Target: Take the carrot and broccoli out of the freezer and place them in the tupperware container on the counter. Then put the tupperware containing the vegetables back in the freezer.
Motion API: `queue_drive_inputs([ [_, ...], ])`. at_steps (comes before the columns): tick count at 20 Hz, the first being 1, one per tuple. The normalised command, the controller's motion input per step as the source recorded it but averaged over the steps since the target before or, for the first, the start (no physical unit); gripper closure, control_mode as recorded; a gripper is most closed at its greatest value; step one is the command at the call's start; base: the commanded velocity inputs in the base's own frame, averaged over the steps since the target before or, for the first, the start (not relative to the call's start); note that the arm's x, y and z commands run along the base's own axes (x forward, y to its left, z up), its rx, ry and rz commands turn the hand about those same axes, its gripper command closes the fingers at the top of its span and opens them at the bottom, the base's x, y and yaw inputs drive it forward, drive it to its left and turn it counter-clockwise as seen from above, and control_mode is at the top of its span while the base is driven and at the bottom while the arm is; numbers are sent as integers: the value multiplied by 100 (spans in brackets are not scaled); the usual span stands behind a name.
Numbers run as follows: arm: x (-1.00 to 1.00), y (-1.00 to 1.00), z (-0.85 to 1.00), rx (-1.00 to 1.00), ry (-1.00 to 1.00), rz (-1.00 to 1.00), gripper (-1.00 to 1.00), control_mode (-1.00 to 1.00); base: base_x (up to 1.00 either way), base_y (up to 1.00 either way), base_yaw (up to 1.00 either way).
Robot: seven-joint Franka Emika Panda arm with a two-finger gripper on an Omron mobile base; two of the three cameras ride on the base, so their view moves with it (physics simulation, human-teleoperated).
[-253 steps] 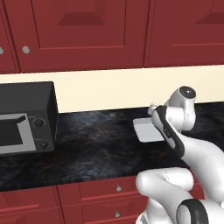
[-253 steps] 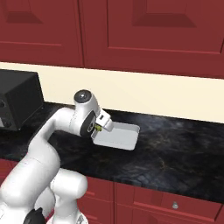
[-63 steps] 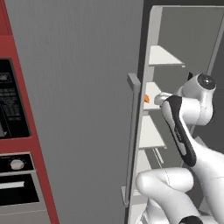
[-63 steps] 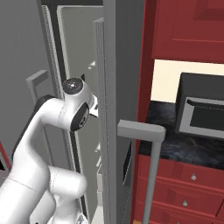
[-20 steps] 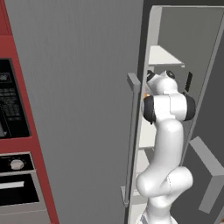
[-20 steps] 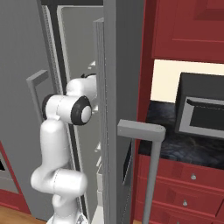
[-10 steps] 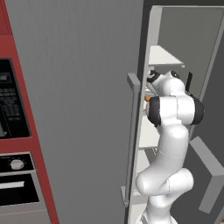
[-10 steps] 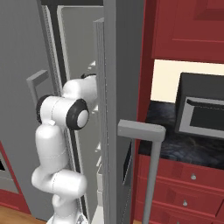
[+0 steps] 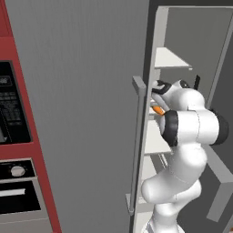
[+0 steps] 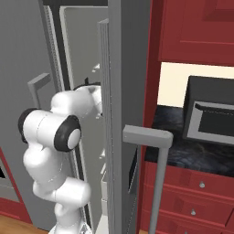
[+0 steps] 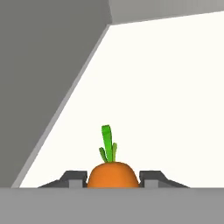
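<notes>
The freezer (image 9: pixel 91 82) stands open, and my arm reaches in past its door edge to a white shelf (image 11: pixel 175 87). The carrot (image 11: pixel 113 174) is bright orange with a green top that points away from the hand. It sits between my two fingertips (image 11: pixel 74 177), which press on both its sides, so my gripper (image 11: pixel 112 178) is shut on it. From the left base view the carrot (image 9: pixel 158 110) is an orange speck at the gripper (image 9: pixel 156 105), just above a shelf. The broccoli and the tupperware container are out of view. The counter (image 10: pixel 192 146) lies right of the freezer.
The freezer door's long bar handle (image 9: pixel 136 145) stands left of my arm. A second grey bar handle (image 10: pixel 157 178) juts out near the counter. A black microwave (image 10: pixel 210 119) sits on the counter. The red-framed oven (image 9: pixel 11 118) is at the far left. A grey freezer wall (image 11: pixel 43 78) borders the shelf.
The jaws have closed from wide open onto the carrot. The arm's elbow has swung outward while the hand stayed at the shelf.
</notes>
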Motion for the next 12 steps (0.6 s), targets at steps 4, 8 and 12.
queue_drive_inputs([
  [4,-39,15,77,0,-4,-1,100,-100,0,0,0],
  [8,-79,13,59,-2,1,-7,100,-100,0,0,0],
  [12,-99,0,60,-4,10,-14,100,-100,0,0,0],
])
